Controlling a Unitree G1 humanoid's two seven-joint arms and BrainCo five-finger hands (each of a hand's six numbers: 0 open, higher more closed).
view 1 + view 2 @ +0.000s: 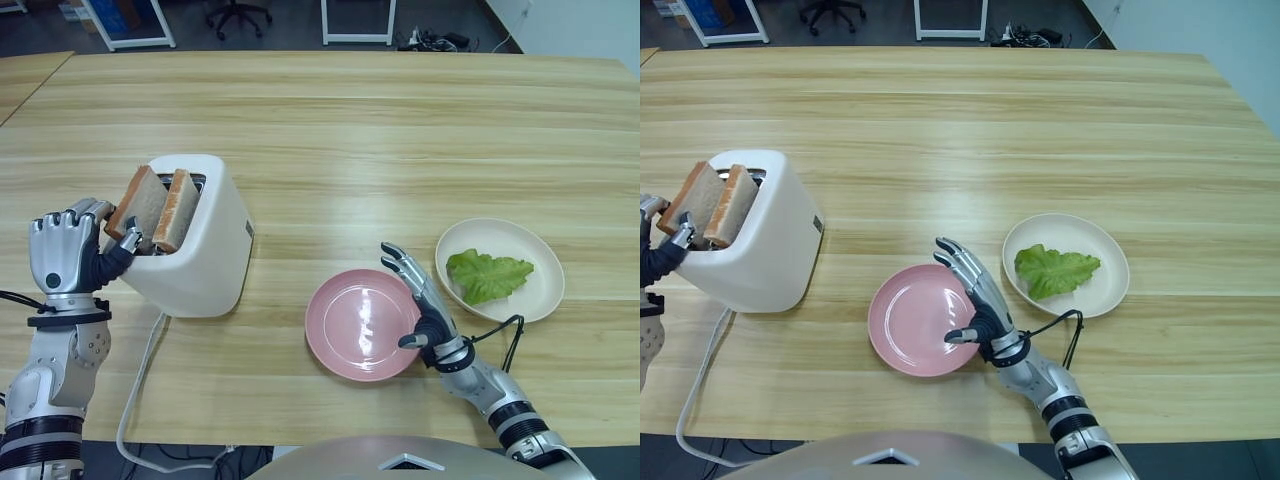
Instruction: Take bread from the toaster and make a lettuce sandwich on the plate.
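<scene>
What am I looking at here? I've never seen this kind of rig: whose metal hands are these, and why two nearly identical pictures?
These are the two hands of a humanoid robot, seen by a stereo camera on its head that looks down at a wooden table. The two pictures are its left and right eyes, so they show one scene from slightly different spots.

On the table stand a white toaster with two tilted bread slices sticking out, a bare pink plate, and a cream plate holding a lettuce leaf.

The left hand is at the toaster, by the left slice; whether it grips it I cannot tell. The right hand is at the pink plate's right edge, fingers spread, holding nothing.
</scene>
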